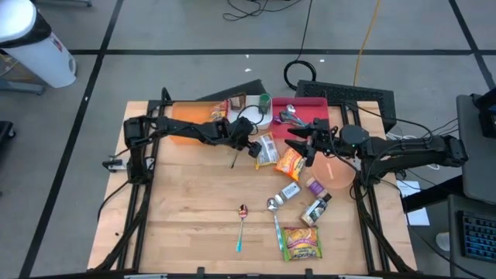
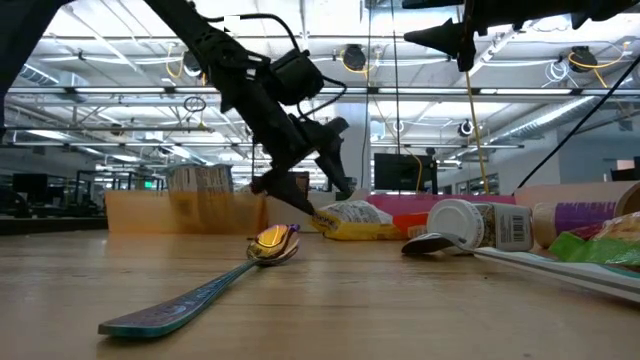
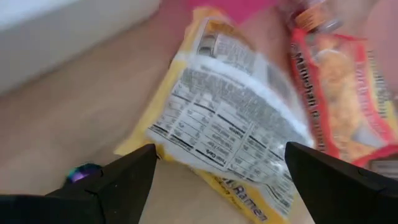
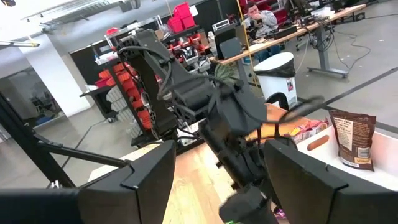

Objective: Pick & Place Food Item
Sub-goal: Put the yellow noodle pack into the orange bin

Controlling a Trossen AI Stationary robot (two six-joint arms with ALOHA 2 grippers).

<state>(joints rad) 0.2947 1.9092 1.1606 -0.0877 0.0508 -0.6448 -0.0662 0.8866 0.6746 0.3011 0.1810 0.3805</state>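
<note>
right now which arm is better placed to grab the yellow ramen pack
Left. The left gripper hangs open right over the yellow ramen pack; the right gripper is raised off to the side.

Two spoons lay on the bench: one with a teal handle (image 1: 242,227) and one in plain silver (image 1: 275,217). Food packets outside the bins came to three: a yellow ramen packet (image 1: 266,149), an orange snack bag (image 1: 290,162), and a green-and-yellow packet (image 1: 301,242) near the front edge. Small bottles, three of them: a white-labelled one (image 1: 290,191), a purple one (image 1: 315,186), a dark one (image 1: 315,210). One salmon-pink bowl (image 1: 335,173). Bins at the back, three: one orange (image 1: 184,120), one white, one red (image 1: 310,108). Two dark arms, each with one claw.
</note>
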